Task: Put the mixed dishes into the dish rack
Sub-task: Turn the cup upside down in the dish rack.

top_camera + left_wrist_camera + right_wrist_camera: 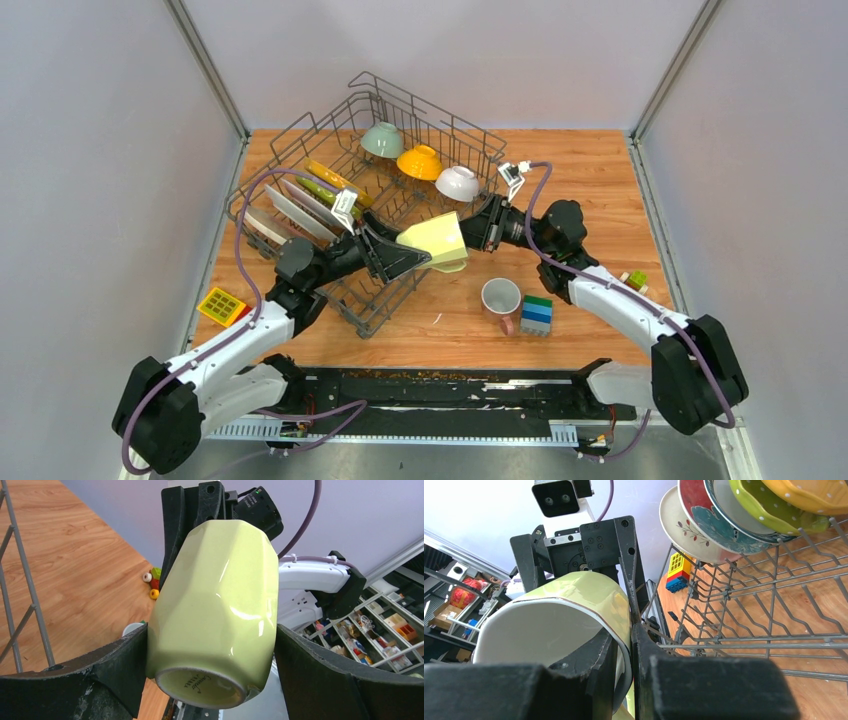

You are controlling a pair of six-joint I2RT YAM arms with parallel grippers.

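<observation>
A pale yellow mug (437, 242) hangs on its side in the air at the dish rack's (455, 125) near right edge, between both arms. My right gripper (472, 232) is shut on the mug's rim (549, 630), one finger inside, one outside. My left gripper (412, 252) stands open with its jaws on either side of the mug's base (215, 605); the left finger touches the wall, the right one is a hair apart. A white mug with a pink handle (501, 299) stands upright on the table. Plates (300, 210) stand in the rack, bowls (420, 162) lie at its back.
Stacked green-blue blocks (537, 314) sit just right of the white mug. A yellow toy grid (221, 305) lies left of the rack, small toy pieces (633, 280) at the right. Rack wires (744, 600) run close beside the right gripper.
</observation>
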